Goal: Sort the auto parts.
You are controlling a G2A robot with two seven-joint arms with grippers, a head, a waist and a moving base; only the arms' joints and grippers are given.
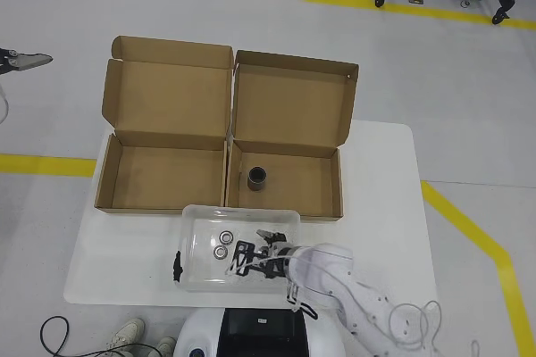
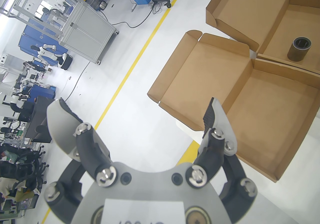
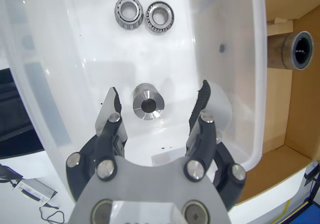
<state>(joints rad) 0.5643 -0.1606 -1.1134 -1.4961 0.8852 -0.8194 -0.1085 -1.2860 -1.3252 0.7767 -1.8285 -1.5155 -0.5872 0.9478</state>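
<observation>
First, nearest the robot, you find the right gripper [image 3: 159, 86] lowered inside a clear plastic bin [image 3: 258, 65]. Its fingers are spread apart on either side of a short steel sleeve [image 3: 148, 105] resting on the bin floor, touching neither finger. Farther in, two ring bearings [image 3: 129, 15] lie side by side. Beyond the bin, two open cardboard boxes [image 1: 161, 178] sit next to each other on the white table [image 1: 384, 178], with a dark cylinder [image 1: 257, 179] upright in the right-hand one. Far off left, over the floor, the left gripper [image 2: 136, 104] hangs with fingers apart, holding nothing.
</observation>
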